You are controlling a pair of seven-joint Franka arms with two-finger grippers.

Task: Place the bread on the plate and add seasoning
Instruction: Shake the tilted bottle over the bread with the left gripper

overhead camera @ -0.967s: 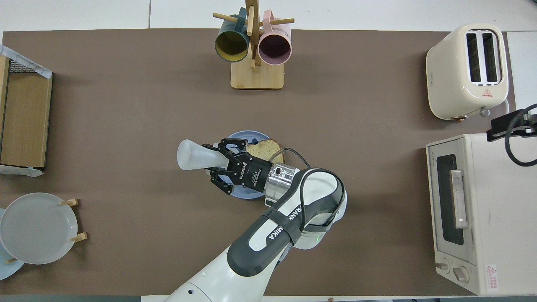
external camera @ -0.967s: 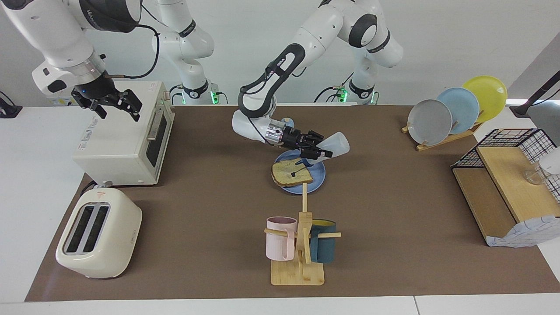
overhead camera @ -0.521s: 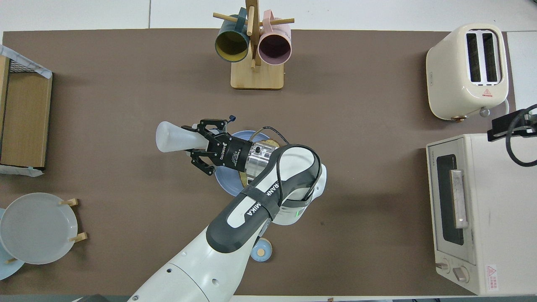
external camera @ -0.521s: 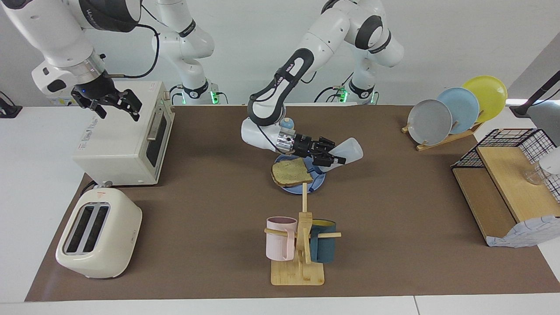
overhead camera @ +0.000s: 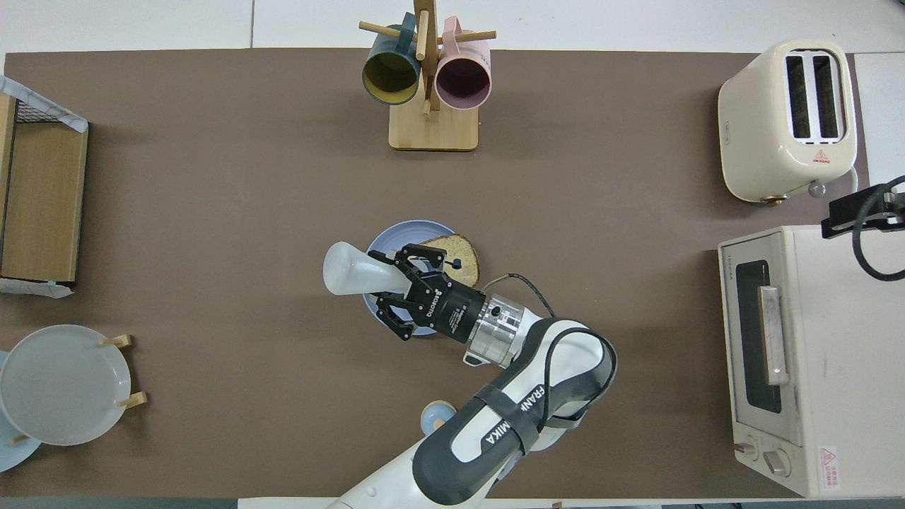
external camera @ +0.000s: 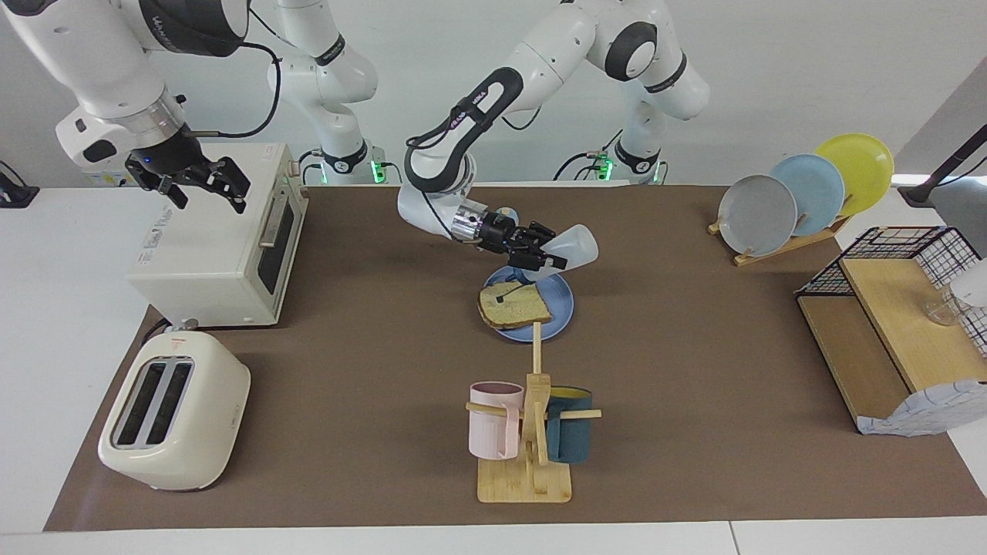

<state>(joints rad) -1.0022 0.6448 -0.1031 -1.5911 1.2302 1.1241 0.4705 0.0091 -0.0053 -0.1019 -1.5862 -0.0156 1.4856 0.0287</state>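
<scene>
Over the plate [external camera: 557,302], the left gripper [external camera: 537,257] hangs with its fingers clamped on the seasoning [external camera: 571,248], the bottle tipped nearly flat, wide base pointing toward the left arm's end of the table. Its arm bends down from the elbow, wrist almost level. Bread [external camera: 513,305] lies on the plate, at its edge toward the right arm's end. Above the oven [external camera: 216,235], the right gripper [external camera: 202,185] waits, fingers spread wide.
</scene>
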